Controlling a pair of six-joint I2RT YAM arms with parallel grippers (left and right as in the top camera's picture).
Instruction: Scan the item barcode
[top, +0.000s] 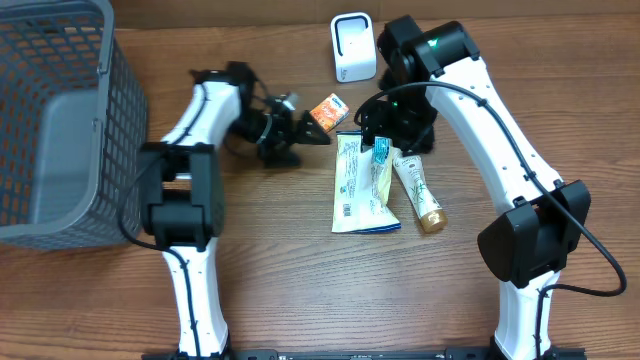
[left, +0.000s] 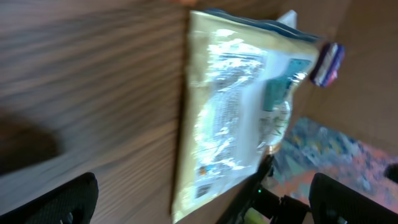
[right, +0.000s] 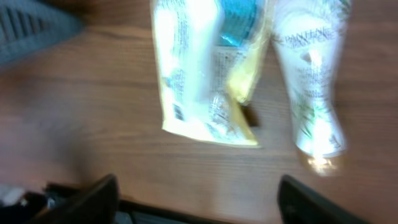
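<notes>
Both open: left gripper (top: 305, 143), right gripper (top: 398, 135); yellow pouch (top: 360, 185) flat on table (top: 300, 280)

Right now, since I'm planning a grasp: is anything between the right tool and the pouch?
Nothing visible. The right tool hangs open over the pouch, with no other item in the gap. The tube lies beside the pouch, off to one side of the tool's line.
</notes>
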